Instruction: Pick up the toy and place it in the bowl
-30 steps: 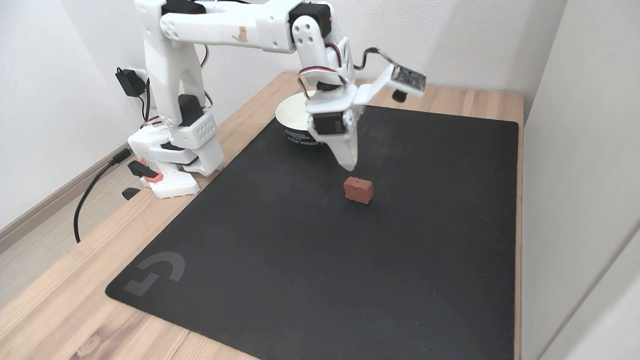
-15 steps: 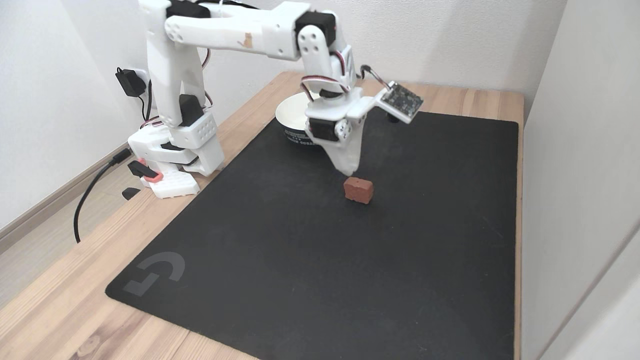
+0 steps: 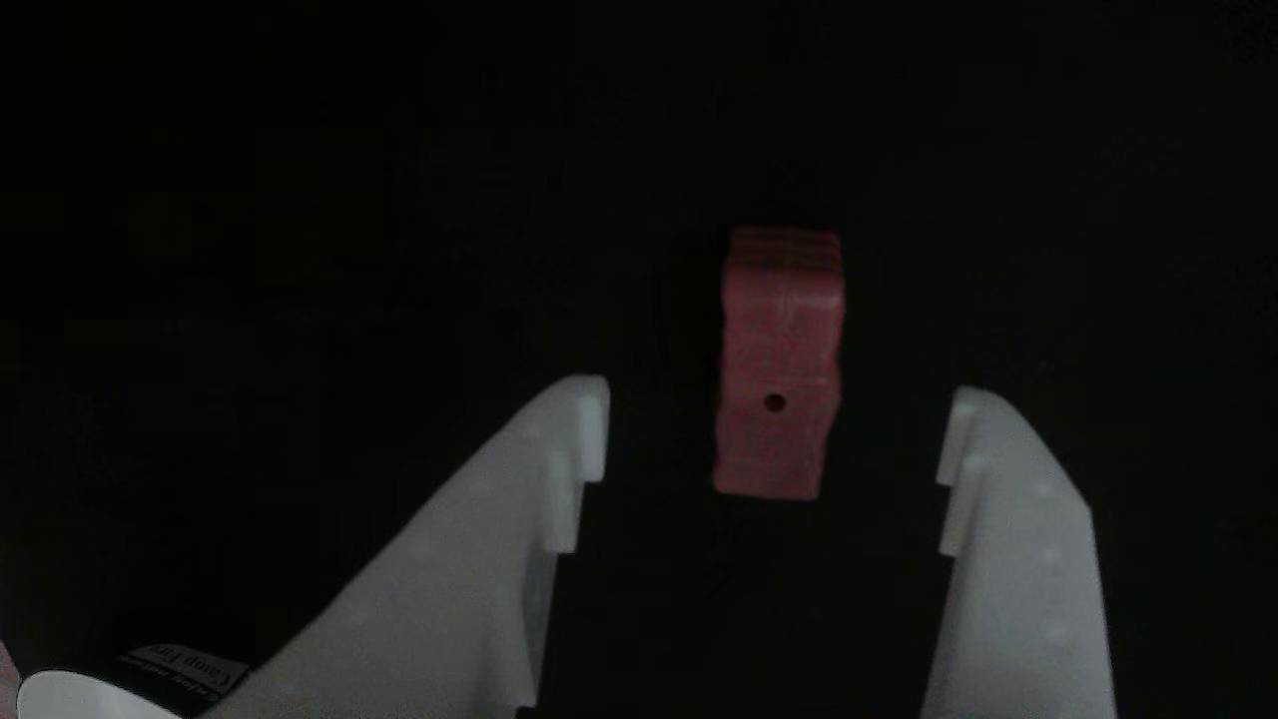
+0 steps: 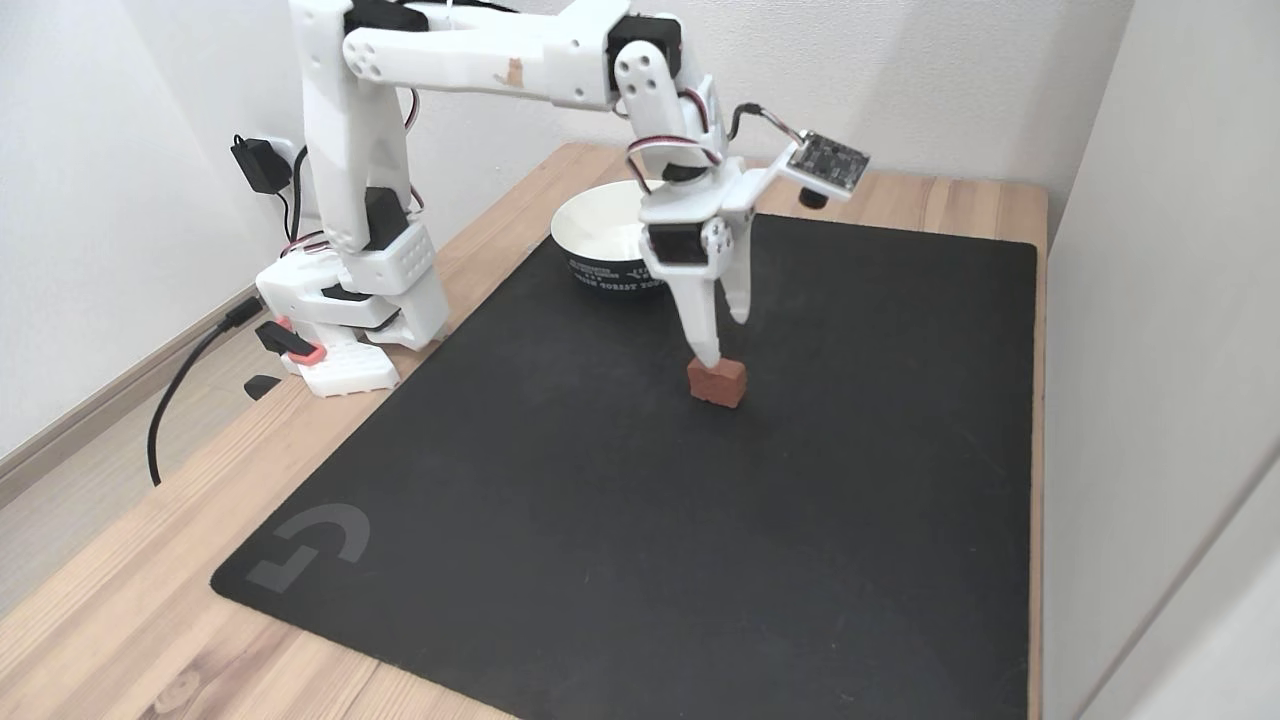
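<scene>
The toy [image 4: 717, 382] is a small dull-red block lying on the black mat [image 4: 620, 520]. In the other view the toy [image 3: 779, 369] shows wavy sides and a tiny round hole, lying lengthwise between the two white fingers without touching either. My gripper [image 4: 725, 338] points down right over the toy and is open, one fingertip just above the block's near top edge. From the other view, the gripper [image 3: 777, 414] straddles the toy's near end. The white bowl [image 4: 585, 222], dark-banded outside, stands behind the gripper at the mat's far edge; a bit of the bowl [image 3: 60, 696] shows bottom left.
The arm's base [image 4: 345, 300] stands on the wooden table [image 4: 110, 620] left of the mat, with a black cable [image 4: 175, 385] and a plug [image 4: 260, 165] beside it. A white wall [image 4: 1150, 350] borders the table's right edge.
The gripper was shut above and behind the toy; it has opened and come down and slightly right, with its fingers now just above the block. The toy has not moved.
</scene>
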{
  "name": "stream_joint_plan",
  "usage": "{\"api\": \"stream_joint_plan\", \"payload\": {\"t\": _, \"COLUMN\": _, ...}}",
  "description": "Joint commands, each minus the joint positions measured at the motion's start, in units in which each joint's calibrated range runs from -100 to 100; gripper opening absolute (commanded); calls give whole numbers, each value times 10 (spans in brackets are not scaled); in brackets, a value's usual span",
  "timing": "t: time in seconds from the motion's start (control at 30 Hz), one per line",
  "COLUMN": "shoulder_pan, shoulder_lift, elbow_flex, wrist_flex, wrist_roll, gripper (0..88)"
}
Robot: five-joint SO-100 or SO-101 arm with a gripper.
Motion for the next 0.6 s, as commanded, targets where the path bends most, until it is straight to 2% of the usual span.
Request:
{"api": "stream_joint_plan", "payload": {"t": 0.0, "shoulder_pan": 0, "shoulder_lift": -4, "elbow_flex": -21, "wrist_flex": -1, "wrist_roll": -3, "gripper": 229}}
{"api": "stream_joint_plan", "payload": {"t": 0.57, "shoulder_pan": 8, "shoulder_lift": 33, "elbow_flex": -15, "wrist_flex": 9, "wrist_roll": -3, "gripper": 226}}
